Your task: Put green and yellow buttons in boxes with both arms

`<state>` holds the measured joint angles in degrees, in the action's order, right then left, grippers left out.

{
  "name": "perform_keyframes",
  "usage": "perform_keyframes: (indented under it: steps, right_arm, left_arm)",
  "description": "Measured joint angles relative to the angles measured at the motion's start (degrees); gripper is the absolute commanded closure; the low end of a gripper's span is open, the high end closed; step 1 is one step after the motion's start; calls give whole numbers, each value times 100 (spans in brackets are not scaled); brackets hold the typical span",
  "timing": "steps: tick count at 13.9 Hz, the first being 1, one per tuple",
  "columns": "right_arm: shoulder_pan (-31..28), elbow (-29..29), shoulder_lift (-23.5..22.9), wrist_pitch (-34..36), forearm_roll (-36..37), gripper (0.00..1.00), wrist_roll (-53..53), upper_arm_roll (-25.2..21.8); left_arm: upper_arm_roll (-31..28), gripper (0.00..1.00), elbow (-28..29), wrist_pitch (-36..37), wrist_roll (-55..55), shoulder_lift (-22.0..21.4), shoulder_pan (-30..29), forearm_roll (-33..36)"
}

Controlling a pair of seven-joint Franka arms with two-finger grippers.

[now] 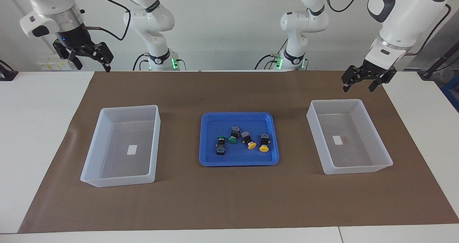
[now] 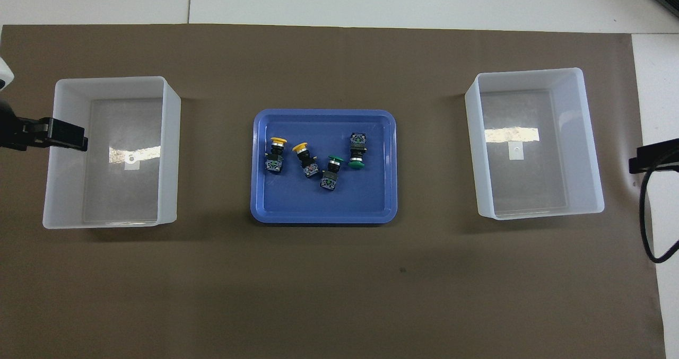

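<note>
Buttons [image 1: 243, 139] in tray [image 1: 215, 121], well apart from grippers

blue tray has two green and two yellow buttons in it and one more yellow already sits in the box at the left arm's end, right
Not quite. The blue tray does hold two green and two yellow buttons, but the box at the left arm's end holds no button, only its small white label. The overhead view shows this.
</note>
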<state>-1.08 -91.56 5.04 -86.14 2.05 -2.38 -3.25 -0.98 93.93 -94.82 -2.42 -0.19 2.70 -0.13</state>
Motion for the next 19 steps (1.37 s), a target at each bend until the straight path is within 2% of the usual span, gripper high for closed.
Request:
perform_keyframes:
  steps: [11, 15, 19]
  right_arm:
    - [90, -8, 1, -156, -1, 0, -45, 32]
    - [96, -70, -41, -174, -2, 0, -201, 125]
    - [125, -201, -367, -841, -3, 0, -671, 632]
  left_arm:
    - [90, 0, 105, -160, 59, 14, 76, 3]
    - [129, 0, 579, -897, 754, 106, 638, 2]
    - [148, 0, 1046, -1816, 1541, 406, 1209, 3]
